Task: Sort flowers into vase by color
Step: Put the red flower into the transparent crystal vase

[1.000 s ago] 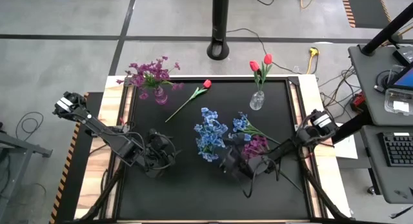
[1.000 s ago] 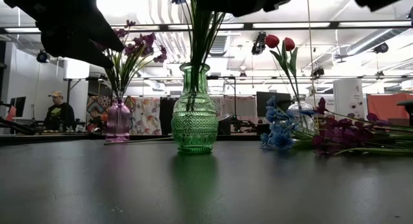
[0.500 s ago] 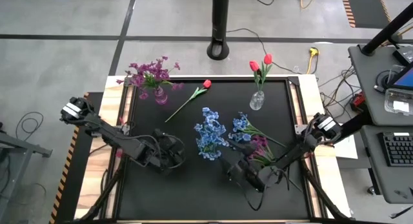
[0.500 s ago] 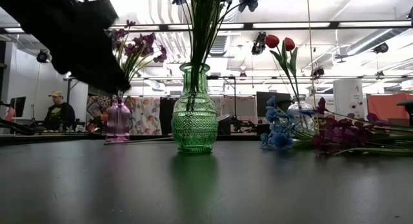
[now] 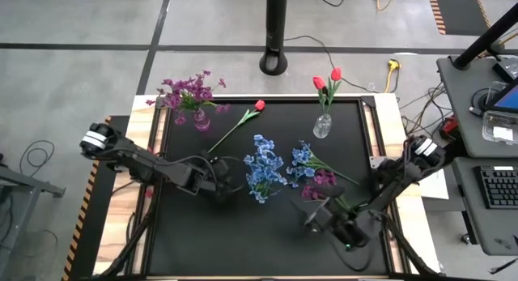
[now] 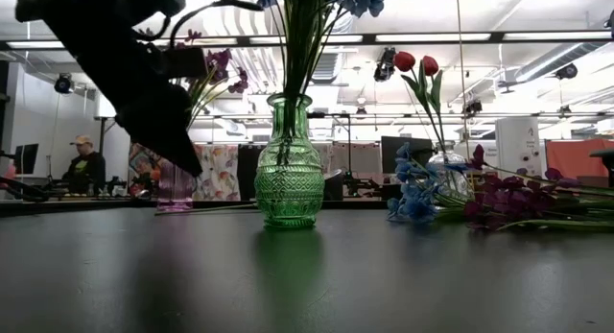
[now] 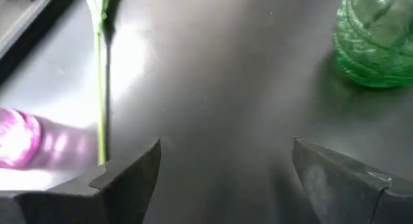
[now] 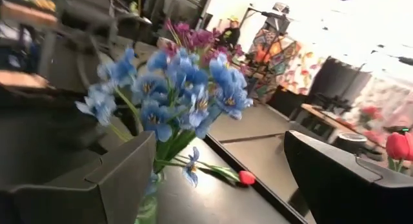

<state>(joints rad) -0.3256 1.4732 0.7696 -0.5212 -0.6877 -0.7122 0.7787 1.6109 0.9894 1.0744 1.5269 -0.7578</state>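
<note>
- Big black table mat [image 5: 243, 240]: front part bare, lots of free room there. Light wood rim [image 5: 139, 192] on both sides.
- Blue flower bunch in a green bumpy glass vase [image 6: 289, 175], mid table. Blue heads [image 5: 264, 168] stand up on green stems, seen close in the right wrist view [image 8: 174, 82].
- Purple-pink flower bunch [image 5: 188, 92] in a small pink glass vase [image 6: 176, 179], back left corner, close to the mat edge.
- Two red tulip buds [image 5: 327, 78] in a clear glass vase [image 5: 322, 125], back right.
- Loose blue stem [image 5: 303, 155] and loose purple stem [image 5: 320, 182] lie flat on the mat, right of the green vase, touching each other.
- One loose red tulip [image 5: 259, 105] w/ a long thin stem lies flat betw. the pink vase and the green vase.
- Left gripper [image 7: 222, 175]: fingers wide apart, nothing in them, low over the mat just left of the green vase.
- Right gripper [image 5: 317, 216]: fingers wide apart, nothing in them, front right, near the loose stems, not touching.
</note>
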